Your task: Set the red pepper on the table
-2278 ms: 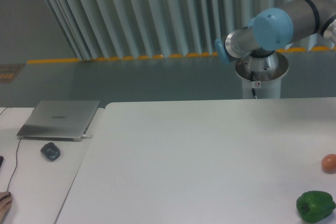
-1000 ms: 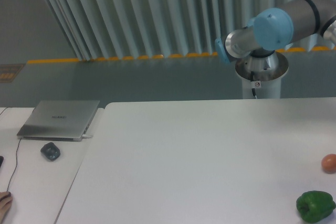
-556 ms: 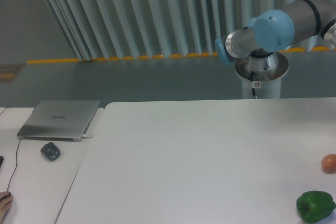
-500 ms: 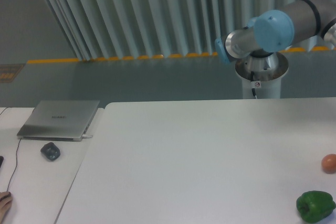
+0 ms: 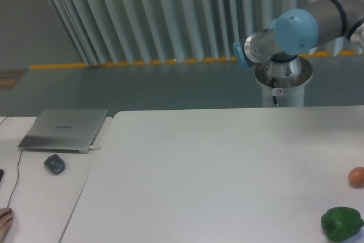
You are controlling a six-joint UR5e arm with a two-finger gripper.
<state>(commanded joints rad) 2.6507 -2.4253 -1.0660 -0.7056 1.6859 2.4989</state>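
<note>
The red pepper is out of view. The large white table (image 5: 216, 169) fills the lower right of the camera view. Only the arm's base and upper joints (image 5: 290, 38) show at the upper right, running off the right edge. The gripper itself is outside the frame.
A green bell pepper (image 5: 341, 223) lies near the table's front right corner, with a small orange-pink fruit (image 5: 356, 177) behind it at the right edge. On the narrower desk to the left sit a closed silver laptop (image 5: 64, 130), a dark mouse (image 5: 54, 164) and a cable. Fingers (image 5: 4, 220) show at the bottom left.
</note>
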